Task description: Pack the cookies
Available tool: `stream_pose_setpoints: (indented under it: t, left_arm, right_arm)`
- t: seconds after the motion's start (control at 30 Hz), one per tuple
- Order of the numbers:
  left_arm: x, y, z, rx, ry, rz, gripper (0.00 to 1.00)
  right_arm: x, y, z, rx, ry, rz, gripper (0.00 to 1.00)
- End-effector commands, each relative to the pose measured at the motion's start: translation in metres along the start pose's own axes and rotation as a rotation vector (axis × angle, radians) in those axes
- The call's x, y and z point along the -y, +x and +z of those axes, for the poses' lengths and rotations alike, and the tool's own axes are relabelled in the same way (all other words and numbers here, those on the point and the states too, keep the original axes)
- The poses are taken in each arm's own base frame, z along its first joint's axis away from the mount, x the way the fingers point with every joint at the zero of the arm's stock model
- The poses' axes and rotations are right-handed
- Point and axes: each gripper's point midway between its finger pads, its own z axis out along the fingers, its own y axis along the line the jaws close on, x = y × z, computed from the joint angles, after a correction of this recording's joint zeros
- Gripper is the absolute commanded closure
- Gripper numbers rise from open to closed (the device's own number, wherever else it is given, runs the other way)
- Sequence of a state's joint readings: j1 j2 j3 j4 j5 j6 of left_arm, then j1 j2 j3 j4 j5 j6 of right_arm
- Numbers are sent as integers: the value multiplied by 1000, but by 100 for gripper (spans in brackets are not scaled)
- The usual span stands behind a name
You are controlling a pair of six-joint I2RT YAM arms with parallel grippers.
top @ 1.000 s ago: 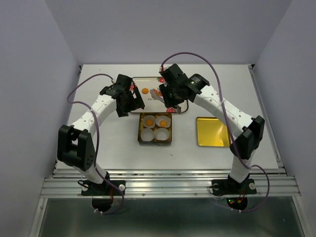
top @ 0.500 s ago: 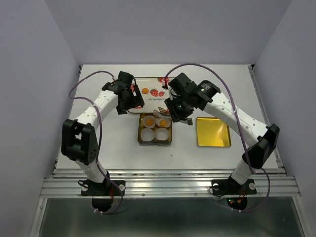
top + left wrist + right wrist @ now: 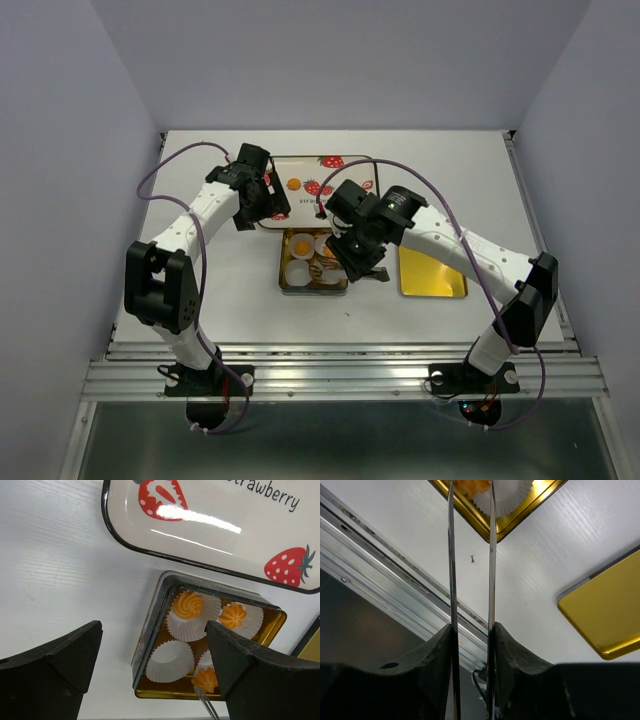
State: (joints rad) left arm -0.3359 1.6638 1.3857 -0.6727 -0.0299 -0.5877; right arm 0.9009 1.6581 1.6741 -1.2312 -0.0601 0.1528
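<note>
Right wrist view: the right gripper (image 3: 470,645) has its jaws clamped on a pair of tweezers (image 3: 451,555), one finger pressing each blade. The blades run nearly parallel with a narrow gap between them. Their tips pinch one orange cookie (image 3: 471,486) directly above a white paper cup (image 3: 507,497) in a corner of the gold tin (image 3: 482,526).

Top view: this cup occupies the near-right compartment of the tin. The right gripper sits over the tin's right edge.

Left wrist view: two more cookies (image 3: 188,605) rest in the cups of the tin's far-left and far-right compartments. The near-left cup (image 3: 170,661) holds nothing. The left gripper (image 3: 152,630) has its jaws wide apart and grips nothing. It hangs above the table (image 3: 220,280) just beyond the tin's far-left corner.

A strawberry-printed tray (image 3: 345,170) lies just beyond the far side of the tin, not touching it. A fourth cookie (image 3: 293,184) lies on that tray, beyond the tin's left half. A flat gold lid (image 3: 432,268) lies on the table just right of the tin.
</note>
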Motion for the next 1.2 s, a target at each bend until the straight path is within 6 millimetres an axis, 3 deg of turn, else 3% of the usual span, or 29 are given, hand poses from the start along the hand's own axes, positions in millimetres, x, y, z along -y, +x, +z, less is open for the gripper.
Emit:
stream_pose_setpoints:
  t: [0.0, 0.2, 0.37, 1.17]
  left_arm:
    - [-2, -8, -17, 51, 15, 3, 4]
    - [-4, -6, -20, 55, 18, 1, 4]
    - [-5, -5, -22, 54, 18, -2, 3]
    - [-9, -5, -25, 64, 6, 0, 4]
  right_arm:
    - [-2, 13, -13, 7, 19, -31, 64]
    - [14, 0, -11, 49, 121, -5, 62]
    - [15, -7, -13, 83, 127, 2, 62]
    - [15, -3, 2, 52, 139, -24, 58]
